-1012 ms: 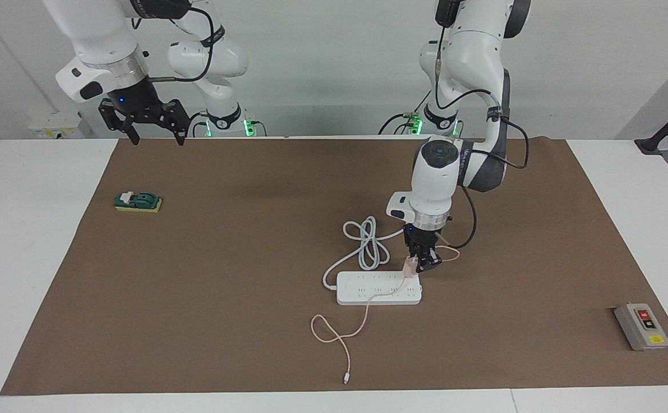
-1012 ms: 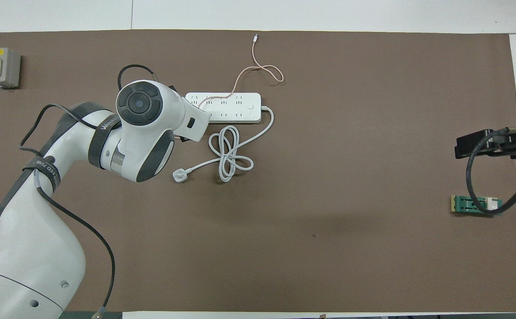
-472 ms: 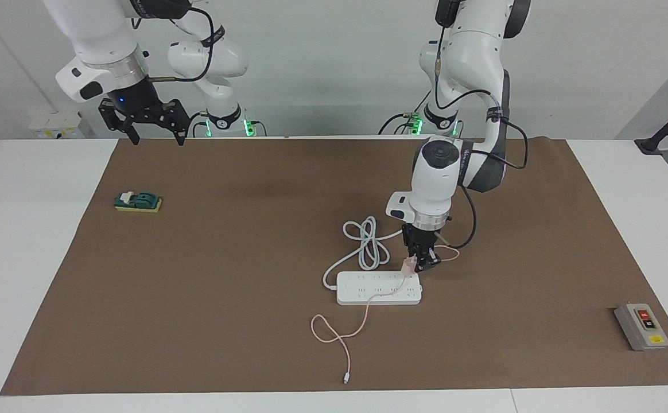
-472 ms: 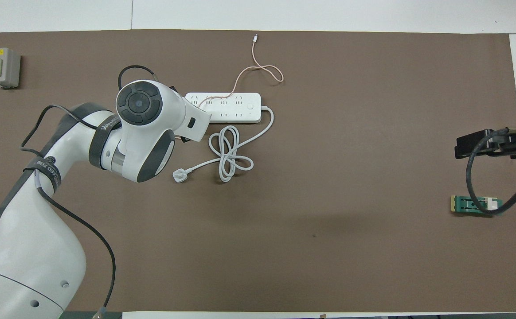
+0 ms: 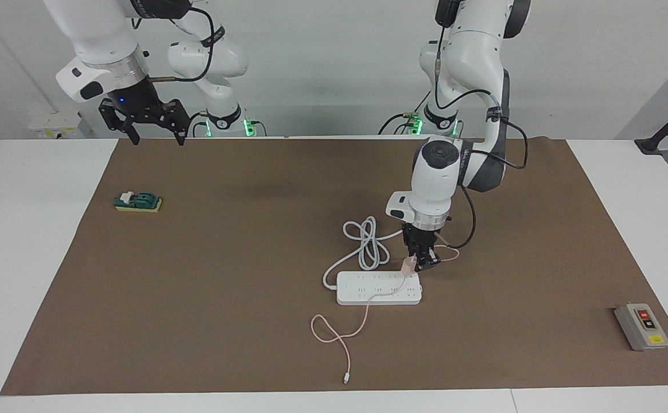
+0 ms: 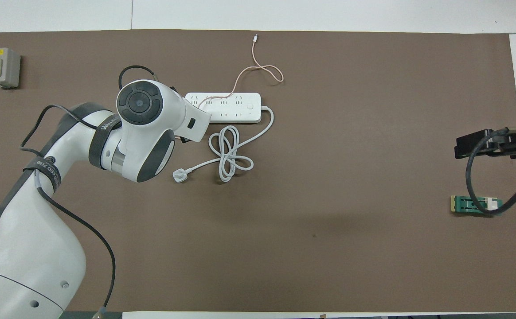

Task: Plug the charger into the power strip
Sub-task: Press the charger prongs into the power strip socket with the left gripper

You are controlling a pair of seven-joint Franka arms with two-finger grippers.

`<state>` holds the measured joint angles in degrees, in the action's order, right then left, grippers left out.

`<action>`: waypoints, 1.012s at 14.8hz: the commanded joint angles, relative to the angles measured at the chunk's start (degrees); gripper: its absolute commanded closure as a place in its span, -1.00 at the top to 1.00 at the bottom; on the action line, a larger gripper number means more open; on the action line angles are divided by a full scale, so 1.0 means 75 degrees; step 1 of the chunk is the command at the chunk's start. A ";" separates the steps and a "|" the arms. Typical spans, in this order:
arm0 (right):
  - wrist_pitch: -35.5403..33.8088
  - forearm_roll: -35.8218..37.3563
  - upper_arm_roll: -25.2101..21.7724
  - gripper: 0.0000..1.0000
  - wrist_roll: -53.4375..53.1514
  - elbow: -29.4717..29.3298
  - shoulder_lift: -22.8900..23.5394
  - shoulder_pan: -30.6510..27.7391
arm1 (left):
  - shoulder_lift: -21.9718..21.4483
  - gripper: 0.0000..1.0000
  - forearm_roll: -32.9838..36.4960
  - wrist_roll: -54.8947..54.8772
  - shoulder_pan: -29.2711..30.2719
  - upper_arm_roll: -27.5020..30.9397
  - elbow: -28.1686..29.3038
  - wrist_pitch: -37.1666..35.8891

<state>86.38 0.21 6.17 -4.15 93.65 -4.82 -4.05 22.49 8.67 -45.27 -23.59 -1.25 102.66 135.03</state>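
Note:
The white power strip [image 5: 379, 288] [image 6: 227, 107] lies flat on the brown mat, its thick white cord [image 5: 368, 244] coiled on the side nearer the robots. My left gripper [image 5: 419, 265] points straight down over the strip's end toward the left arm and is shut on the small pale pink charger [image 5: 410, 265], which hangs just above the strip's sockets. The charger's thin pink cable [image 5: 342, 338] [image 6: 258, 68] trails across the strip and away from the robots. In the overhead view the left arm's wrist hides the charger. My right gripper [image 5: 153, 133] waits open, high over the mat's edge by its base.
A grey box with red and yellow buttons [image 5: 641, 327] [image 6: 1, 67] sits near the mat's corner at the left arm's end. A small green and yellow block [image 5: 138, 202] [image 6: 475, 204] lies at the right arm's end. The strip's white three-pin plug [image 6: 179, 176] rests by the coil.
The left gripper with the charger has stayed still over the strip's end. The right arm has not moved.

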 commanded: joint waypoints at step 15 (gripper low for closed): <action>0.0049 0.0042 0.0080 1.00 0.0014 0.0181 -0.0177 -0.0104 | 0.0528 -1.00 -0.0148 -0.0409 -0.0077 -0.0056 -0.0305 -0.0016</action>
<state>86.38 0.21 6.17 -4.15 93.65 -4.82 -4.05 23.74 8.76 -47.43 -23.64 -1.34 100.58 133.91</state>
